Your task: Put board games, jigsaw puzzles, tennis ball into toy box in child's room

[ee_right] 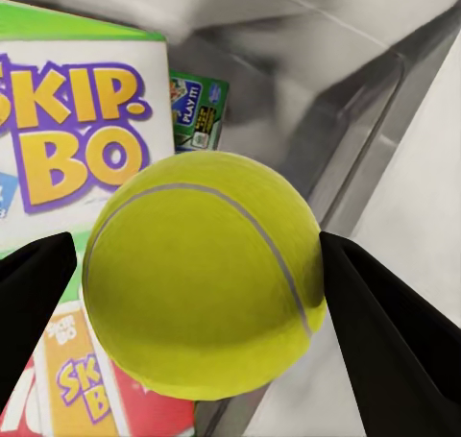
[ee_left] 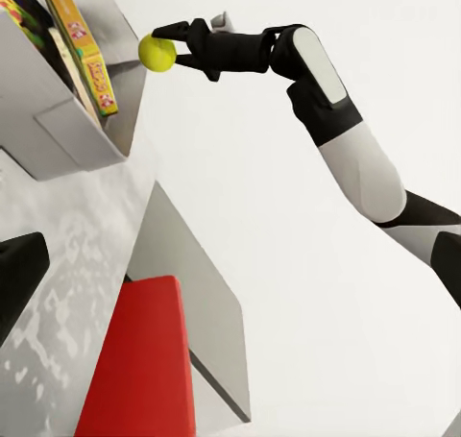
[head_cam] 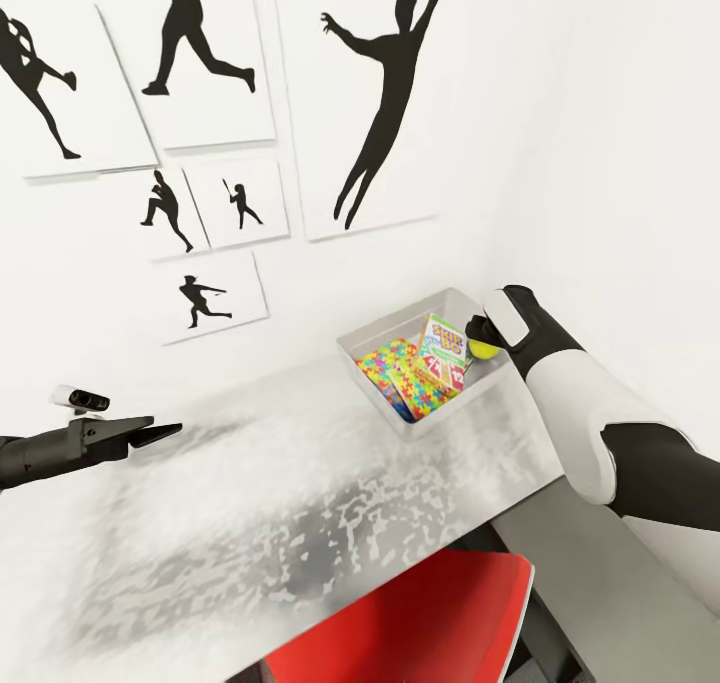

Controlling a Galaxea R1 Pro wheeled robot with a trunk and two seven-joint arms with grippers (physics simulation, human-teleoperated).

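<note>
White wall w/ six black silhouette posters backs the table; a red chair sits at its near edge. The tray stands at the table's far right corner, holding a Skip-Bo box and puzzle boxes; I count two puzzle-pattern boxes in head view, though they overlap, so not certain. Right wrist view adds one small green box behind the Skip-Bo, unseen from the head. One ball: right gripper grasps it between both fingers, over the tray's right rim. Left wrist view shows that grip side-on, ball clear of the tray wall. Left gripper hovers over the table's left part, well apart from the tray, fingers wide open with nothing between them.
</note>
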